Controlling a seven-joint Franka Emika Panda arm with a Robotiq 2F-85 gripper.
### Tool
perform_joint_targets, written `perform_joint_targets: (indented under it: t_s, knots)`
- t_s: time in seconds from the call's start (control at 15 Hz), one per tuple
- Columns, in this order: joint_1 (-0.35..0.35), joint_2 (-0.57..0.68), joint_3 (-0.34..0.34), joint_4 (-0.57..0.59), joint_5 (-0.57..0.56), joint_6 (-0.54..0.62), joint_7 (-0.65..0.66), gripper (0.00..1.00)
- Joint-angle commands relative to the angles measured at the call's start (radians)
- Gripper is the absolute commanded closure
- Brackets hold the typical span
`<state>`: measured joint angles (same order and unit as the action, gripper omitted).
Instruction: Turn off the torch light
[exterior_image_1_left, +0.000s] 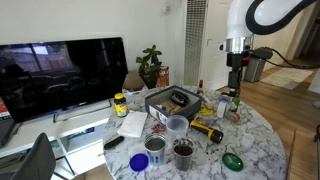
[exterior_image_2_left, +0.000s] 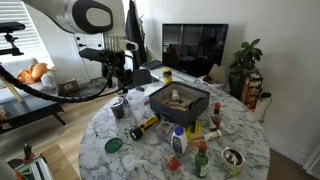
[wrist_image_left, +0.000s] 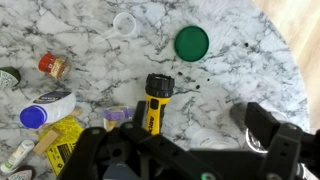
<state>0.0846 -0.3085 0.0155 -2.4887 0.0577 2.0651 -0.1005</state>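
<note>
Round table (exterior_image_1_left: 262, 138), white marble top with grey veining. Flat-screen television (exterior_image_1_left: 62, 72), dark, on a low white stand (exterior_image_1_left: 75, 128). Potted plant (exterior_image_1_left: 150, 62), green, beside the screen. Plain white wall (exterior_image_1_left: 90, 18). Tall white louvred panel (exterior_image_1_left: 197, 30). Wood-plank floor (exterior_image_1_left: 290, 100), warm brown. Daylit window (exterior_image_2_left: 18, 18), bright, in an exterior view.

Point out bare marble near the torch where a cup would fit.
Wrist view: bare marble right of the torch light, below the green lid, out to the table edge. Another strip between clear cup and torch light. Crowded at the view's left: blue-capped bottle, red-capped jar, yellow packet.
</note>
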Motion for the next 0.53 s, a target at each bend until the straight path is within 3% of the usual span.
perform_joint_targets:
  t_s: [0.0,0.47]
  knots:
    - [-0.006,-0.014,0.006,0.001,0.002,-0.016,-0.007,0.00]
    - [-0.005,-0.043,0.005,-0.005,0.002,-0.032,-0.013,0.00]
